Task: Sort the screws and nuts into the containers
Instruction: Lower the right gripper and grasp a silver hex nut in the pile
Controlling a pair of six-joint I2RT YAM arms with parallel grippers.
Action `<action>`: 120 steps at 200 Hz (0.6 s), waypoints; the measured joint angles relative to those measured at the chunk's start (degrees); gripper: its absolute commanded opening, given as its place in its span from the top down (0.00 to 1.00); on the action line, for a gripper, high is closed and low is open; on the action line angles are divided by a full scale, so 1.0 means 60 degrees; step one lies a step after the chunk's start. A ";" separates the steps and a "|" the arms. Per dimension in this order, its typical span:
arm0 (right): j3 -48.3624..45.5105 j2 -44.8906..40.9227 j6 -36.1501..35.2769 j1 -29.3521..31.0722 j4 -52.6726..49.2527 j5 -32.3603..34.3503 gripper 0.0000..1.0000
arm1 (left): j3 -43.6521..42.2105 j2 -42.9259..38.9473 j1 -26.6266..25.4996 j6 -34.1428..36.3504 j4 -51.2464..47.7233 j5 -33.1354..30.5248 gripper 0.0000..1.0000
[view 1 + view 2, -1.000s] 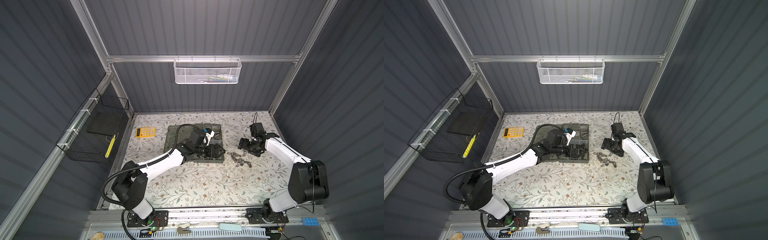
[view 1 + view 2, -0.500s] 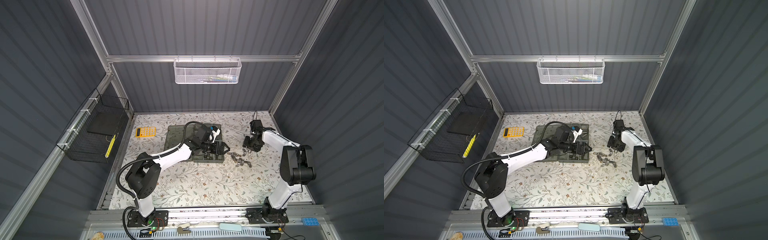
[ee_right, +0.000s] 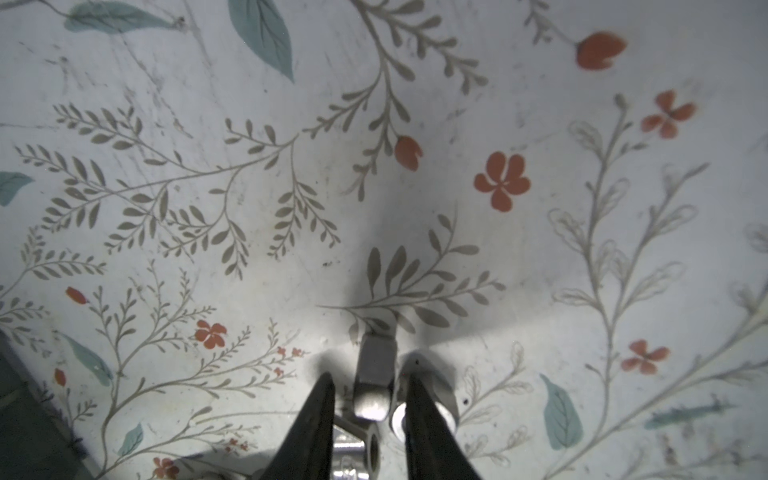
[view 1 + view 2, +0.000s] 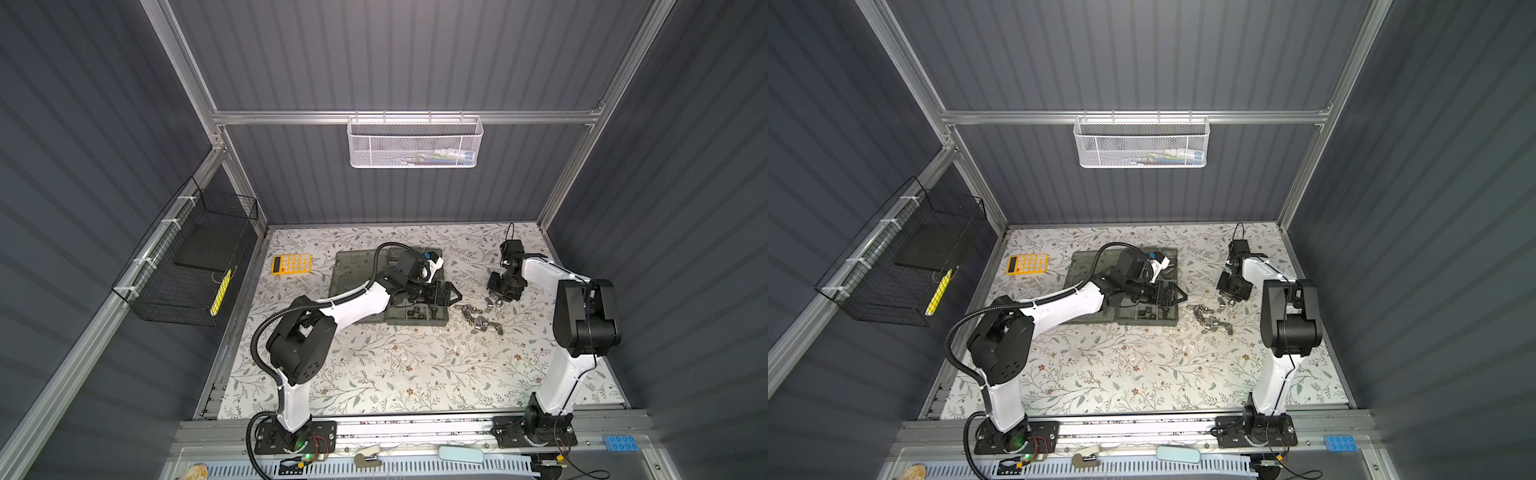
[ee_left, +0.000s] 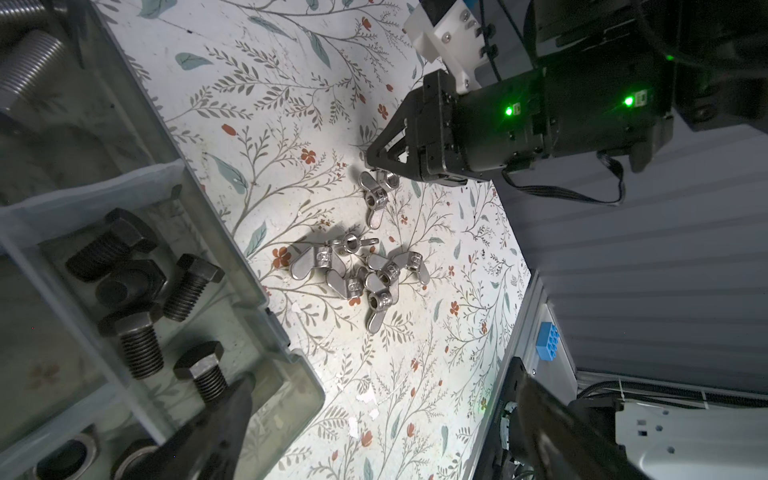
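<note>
Beside the wing-nut pile point(image 5: 357, 270), right fingers point(image 3: 424, 424), slightly apart, straddle 1 nut point(image 3: 374, 374); left fingers point(image 5: 216, 424) gape over the case point(image 5: 232, 232).

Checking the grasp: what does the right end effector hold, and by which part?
Nothing yet: right end effector straddles a silver nut, gap visible beside it.

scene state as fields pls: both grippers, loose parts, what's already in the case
left gripper: open, empty, over the organizer case
right gripper: down at the table, jaws open either side of one wing nut, small gaps visible
loose parts: silver wing nuts clustered on the table beside the case
sorted: black screws lying in one cell
</note>
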 measured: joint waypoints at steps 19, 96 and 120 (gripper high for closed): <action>0.0000 0.0047 -0.0026 -0.0025 0.0015 -0.0004 0.77 | 0.0266 0.0193 0.0022 0.0000 0.0015 0.0044 0.00; 0.0000 0.0069 -0.0055 -0.0047 0.0066 -0.0102 0.91 | 0.0448 0.0208 0.0062 0.0000 0.0051 0.0142 0.00; -0.0047 -0.0124 -0.0026 -0.0047 0.0098 -0.0295 0.93 | 0.0433 0.0189 0.0124 0.0000 0.0058 0.0138 0.00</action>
